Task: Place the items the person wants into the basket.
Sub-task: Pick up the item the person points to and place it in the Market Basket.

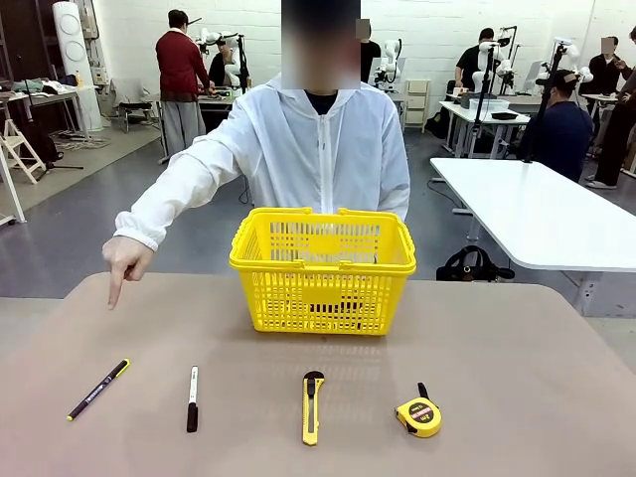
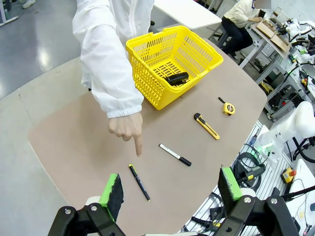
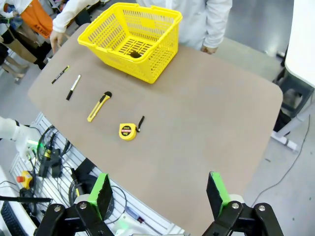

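Probably the slim pen [image 2: 139, 182] is light and slippery, so pinch its middle with your wide-open left gripper [image 2: 171, 184].

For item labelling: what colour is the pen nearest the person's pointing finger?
The pen is black with a yellow-green end, clearest in the front view.

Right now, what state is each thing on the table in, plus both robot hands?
Basket, upright, handles folded down, a dark object inside.
Black pen, lying flat, untouched.
White-and-black pen, lying flat, untouched.
Box cutter, lying flat, untouched.
Tape measure, lying flat, untouched.
Person's hand, index finger pointing down near the black pen.
Left hand, open, empty.
Right hand, open, empty.
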Motion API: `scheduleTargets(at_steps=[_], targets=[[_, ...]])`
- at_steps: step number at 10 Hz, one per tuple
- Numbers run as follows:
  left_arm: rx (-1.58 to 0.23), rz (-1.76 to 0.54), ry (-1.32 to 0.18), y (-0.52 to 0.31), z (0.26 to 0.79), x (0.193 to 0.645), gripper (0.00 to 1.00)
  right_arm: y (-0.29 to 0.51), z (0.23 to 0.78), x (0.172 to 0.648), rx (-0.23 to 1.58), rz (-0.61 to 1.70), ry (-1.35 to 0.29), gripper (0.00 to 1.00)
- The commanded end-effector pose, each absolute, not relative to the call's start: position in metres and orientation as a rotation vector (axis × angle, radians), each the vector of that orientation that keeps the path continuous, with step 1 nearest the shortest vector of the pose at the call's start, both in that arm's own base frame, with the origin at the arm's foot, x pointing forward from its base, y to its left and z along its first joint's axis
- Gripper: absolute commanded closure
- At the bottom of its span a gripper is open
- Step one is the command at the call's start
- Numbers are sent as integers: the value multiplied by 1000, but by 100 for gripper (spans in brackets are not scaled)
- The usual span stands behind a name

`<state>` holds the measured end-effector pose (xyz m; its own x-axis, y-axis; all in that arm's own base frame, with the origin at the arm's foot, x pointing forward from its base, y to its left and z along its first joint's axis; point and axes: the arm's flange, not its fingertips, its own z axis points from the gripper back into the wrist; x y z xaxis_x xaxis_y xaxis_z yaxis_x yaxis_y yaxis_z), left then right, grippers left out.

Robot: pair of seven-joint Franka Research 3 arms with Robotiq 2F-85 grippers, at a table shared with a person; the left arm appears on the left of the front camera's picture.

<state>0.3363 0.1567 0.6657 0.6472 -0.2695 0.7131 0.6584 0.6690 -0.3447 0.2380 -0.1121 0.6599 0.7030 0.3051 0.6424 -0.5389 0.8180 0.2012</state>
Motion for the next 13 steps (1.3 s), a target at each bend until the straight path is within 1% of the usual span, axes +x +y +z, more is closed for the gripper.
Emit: scheduleTargets(at_steps=[1, 3, 5, 6, 7, 8, 9, 10, 11, 13], targets=[[-538, -559, -595, 130, 654, 335, 0, -112, 654, 236, 398, 485, -633, 0], [-357, -638, -410, 64, 633, 360, 0, -112, 654, 236, 398, 485, -633, 0], [-183, -675, -268, 12, 585, 362, 0, -112, 654, 236, 398, 485, -633, 0], [-108, -662, -242, -5, 557, 374, 0, -112, 654, 236, 398, 485, -633, 0], [-94, -613, -242, -15, 532, 379, 0, -112, 654, 236, 398, 485, -633, 0], [-63, -583, -213, -22, 509, 381, 0, -112, 654, 236, 398, 485, -633, 0], [-61, -575, -153, -27, 492, 385, 0, -112, 654, 236, 398, 485, -633, 0], [-39, -547, -140, -30, 473, 384, 0, -112, 654, 236, 398, 485, -633, 0], [-10, -532, -168, -31, 464, 383, 0, -112, 654, 236, 398, 485, -633, 0], [24, -508, -238, -28, 474, 387, 0, -112, 654, 236, 398, 485, -633, 0]])
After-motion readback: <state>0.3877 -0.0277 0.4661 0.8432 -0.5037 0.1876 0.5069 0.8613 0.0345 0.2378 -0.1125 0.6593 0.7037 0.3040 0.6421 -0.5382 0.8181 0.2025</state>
